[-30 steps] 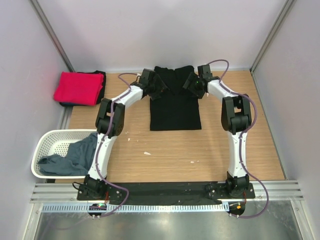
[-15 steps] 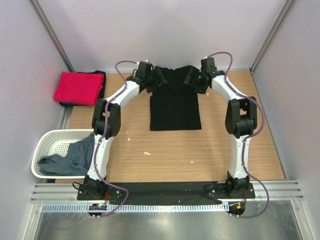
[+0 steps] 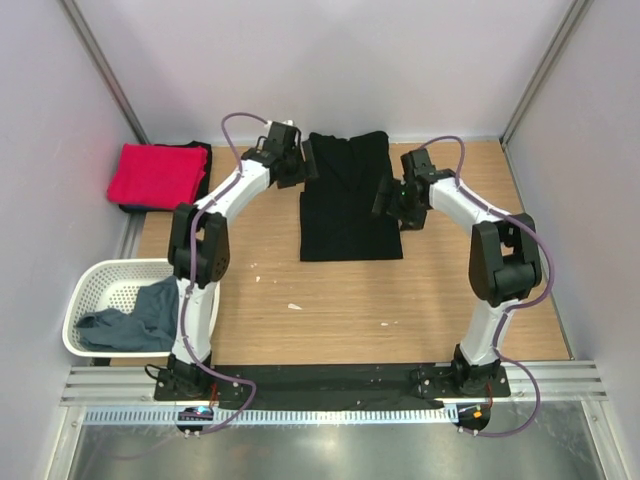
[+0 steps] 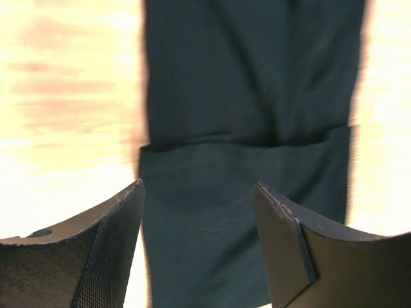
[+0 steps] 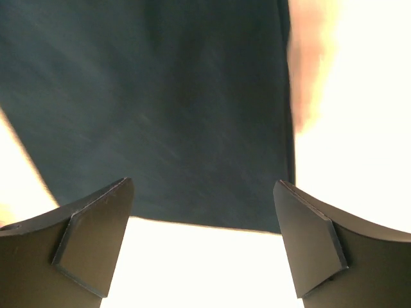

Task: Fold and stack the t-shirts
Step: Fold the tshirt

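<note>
- Four tees are in play: the black tee (image 3: 345, 215) lies as a narrow folded column at the far middle of the table (image 3: 350, 300), the red tee (image 3: 155, 175) sits folded on another black one at the far left, and the grey tee (image 3: 140, 318) lies crumpled in the basket (image 3: 85, 290).
- We judge the black tee only part folded, with its length not yet halved, so the next lift is the risky step.
- One risk is a skewed fold. The grippers stand at different points along the column, one at its left edge near the cross crease and one at mid right edge, and grips taken from there would drag the cloth askew.
- Another risk is pinching only the top layer. The folded-in sides would then fall open, since soft cloth does not hold a crease.
- We also see a cross crease in the left wrist view, and a careless pull could bunch the cloth there.
- The left gripper (image 3: 305, 160) hovers over the left edge, near the cross crease, with its jaws apart. Black cloth shows between them, but nothing is gripped.
- The right gripper (image 3: 385, 203) hangs over the right edge with its jaws spread very wide, empty, and the cloth's edge lies below.
</note>
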Controlling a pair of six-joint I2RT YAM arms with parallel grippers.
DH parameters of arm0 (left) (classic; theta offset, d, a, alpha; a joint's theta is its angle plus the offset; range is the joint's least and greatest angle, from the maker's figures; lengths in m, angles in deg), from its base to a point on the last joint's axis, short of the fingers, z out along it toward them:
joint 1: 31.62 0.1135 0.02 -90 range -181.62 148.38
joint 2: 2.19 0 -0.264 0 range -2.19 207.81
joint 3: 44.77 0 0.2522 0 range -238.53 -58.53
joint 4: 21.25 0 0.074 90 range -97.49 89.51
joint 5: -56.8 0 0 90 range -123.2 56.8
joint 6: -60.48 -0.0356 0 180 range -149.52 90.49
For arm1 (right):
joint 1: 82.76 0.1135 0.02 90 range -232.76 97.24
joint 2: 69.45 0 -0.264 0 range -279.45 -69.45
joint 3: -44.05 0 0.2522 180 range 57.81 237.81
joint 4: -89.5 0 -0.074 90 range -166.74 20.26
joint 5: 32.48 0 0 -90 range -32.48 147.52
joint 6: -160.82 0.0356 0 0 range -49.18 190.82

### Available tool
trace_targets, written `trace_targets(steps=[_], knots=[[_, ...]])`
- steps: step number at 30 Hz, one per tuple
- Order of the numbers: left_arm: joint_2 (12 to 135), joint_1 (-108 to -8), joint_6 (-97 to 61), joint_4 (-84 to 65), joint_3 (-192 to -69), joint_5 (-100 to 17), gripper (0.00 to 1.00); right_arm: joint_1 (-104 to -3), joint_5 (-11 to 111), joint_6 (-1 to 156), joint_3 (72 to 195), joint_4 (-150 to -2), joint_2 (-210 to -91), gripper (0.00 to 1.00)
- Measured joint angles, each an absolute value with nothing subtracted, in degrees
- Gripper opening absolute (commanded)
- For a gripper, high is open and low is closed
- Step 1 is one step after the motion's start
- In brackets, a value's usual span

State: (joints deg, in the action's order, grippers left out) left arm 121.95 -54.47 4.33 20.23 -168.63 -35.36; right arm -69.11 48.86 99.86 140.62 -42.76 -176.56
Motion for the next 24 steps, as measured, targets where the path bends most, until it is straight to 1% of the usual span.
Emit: trace_targets(steps=[2, 3, 6, 7, 8, 9, 11, 12, 17, 18, 20, 21, 23, 24], knots=[[123.5, -54.5, 4.2, 21.4, -168.2, -35.1, 0.67, -68.6, 49.5, 99.7, 137.7, -41.5, -176.5, 0.94], [124.2, -54.5, 4.2, 21.8, -168.0, -34.9, 0.64, -68.3, 49.7, 99.6, 136.4, -41.2, -176.5, 0.90], [126.2, -54.5, 4.0, 22.5, -167.7, -34.7, 0.59, -67.5, 50.3, 99.4, 133.3, -41.4, -176.5, 0.85], [126.8, -54.5, 4.0, 22.6, -167.7, -34.7, 0.59, -67.4, 50.5, 99.4, 132.4, -41.5, -176.5, 0.81], [127.3, -54.5, 4.0, 22.6, -167.5, -34.7, 0.58, -67.2, 50.7, 99.4, 131.4, -41.7, -176.5, 0.80], [127.7, -54.5, 4.0, 22.7, -167.3, -34.7, 0.56, -67.1, 51.0, 99.4, 130.7, -41.8, -176.5, 0.76], [128.3, -54.5, 3.9, 22.7, -166.9, -34.7, 0.52, -67.1, 51.2, 99.4, 129.5, -42.1, -176.5, 0.73], [128.5, -54.5, 3.9, 22.7, -166.8, -34.6, 0.48, -67.1, 51.4, 99.5, 129.2, -42.4, -176.5, 0.72], [129.2, -54.5, 3.8, 21.5, -166.9, -34.4, 0.38, -67.1, 52.0, 99.5, 127.8, -43.6, -175.7, 0.70], [129.5, -54.5, 4.0, 21.2, -167.0, -34.3, 0.33, -67.1, 52.1, 99.4, 127.5, -44.0, -175.4, 0.70], [130.3, -54.5, 4.4, 20.3, -167.1, -34.3, 0.27, -67.1, 52.5, 99.4, 126.5, -44.6, -174.8, 0.70], [130.9, -54.5, 4.4, 19.7, -167.1, -34.3, 0.21, -67.1, 52.6, 99.4, 126.1, -44.9, -174.5, 0.70], [131.7, -54.5, 4.6, 19.1, -167.1, -34.3, 0.13, -67.1, 52.8, 99.4, 125.1, -45.5, -173.9, 0.70], [132.2, -54.5, 4.7, 18.9, -167.2, -34.3, 0.05, -67.1, 52.9, 99.4, 124.7, -45.8, -173.5, 0.70]])
